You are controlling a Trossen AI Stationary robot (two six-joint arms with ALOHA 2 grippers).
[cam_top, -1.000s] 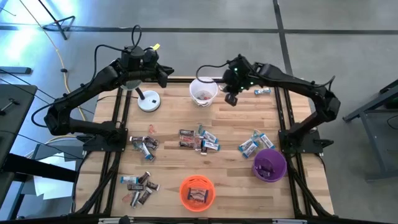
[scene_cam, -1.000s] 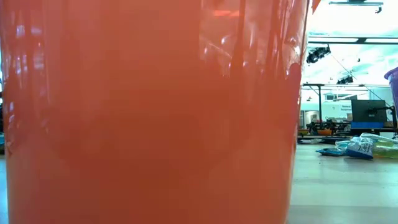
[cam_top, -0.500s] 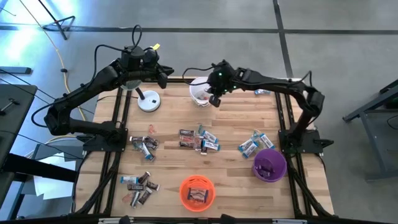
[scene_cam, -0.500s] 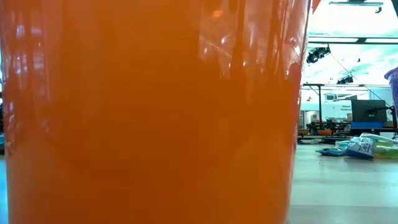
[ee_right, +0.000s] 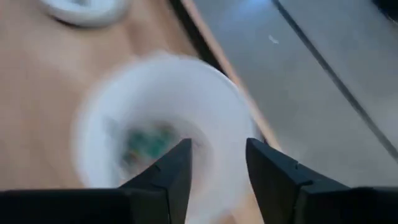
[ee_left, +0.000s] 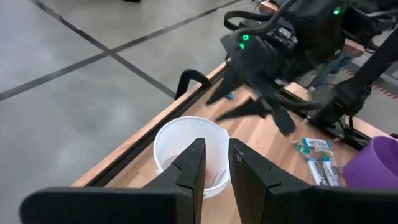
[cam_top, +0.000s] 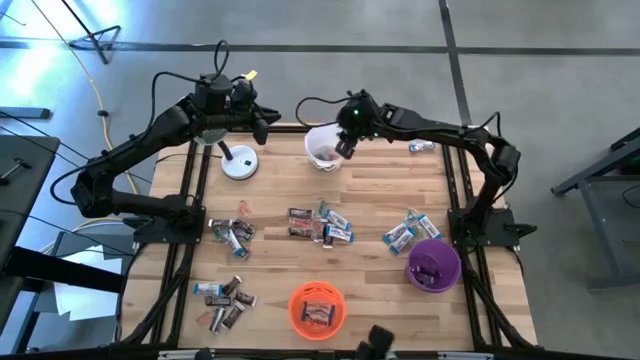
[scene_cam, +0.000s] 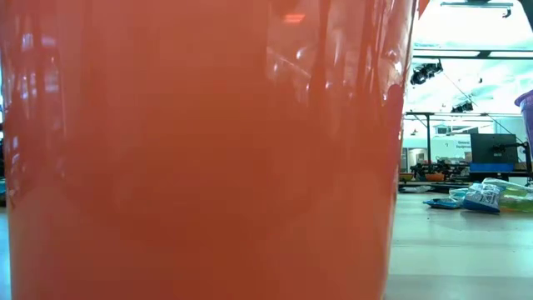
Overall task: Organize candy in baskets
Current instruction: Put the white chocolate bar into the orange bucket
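My right gripper (cam_top: 343, 150) (ee_right: 217, 155) hangs open over the white basket (cam_top: 315, 137) (ee_right: 155, 93) at the table's far edge, fingers slanting down, nothing between them. A few candy pieces (ee_right: 146, 142) lie in that basket. The orange basket (cam_top: 317, 308) at the near edge holds candy, and the purple basket (cam_top: 433, 265) stands at the right. Loose candy lies in heaps at the middle (cam_top: 320, 225), left (cam_top: 232, 232), near left (cam_top: 225, 295) and right (cam_top: 405, 232). My left gripper (cam_top: 262, 120) (ee_left: 214, 158) waits high at the far left, empty, with a narrow gap between its fingers.
A white desk lamp's round base (cam_top: 240, 165) stands at the far left under my left arm. One candy piece (cam_top: 422, 147) lies at the far right edge. In the low view the orange basket's wall (scene_cam: 208, 150) fills most of the picture.
My right gripper has gone toward the table's left along the far edge, from beside the white basket to above it. It has sunk a little and tipped further down. My left arm has kept still.
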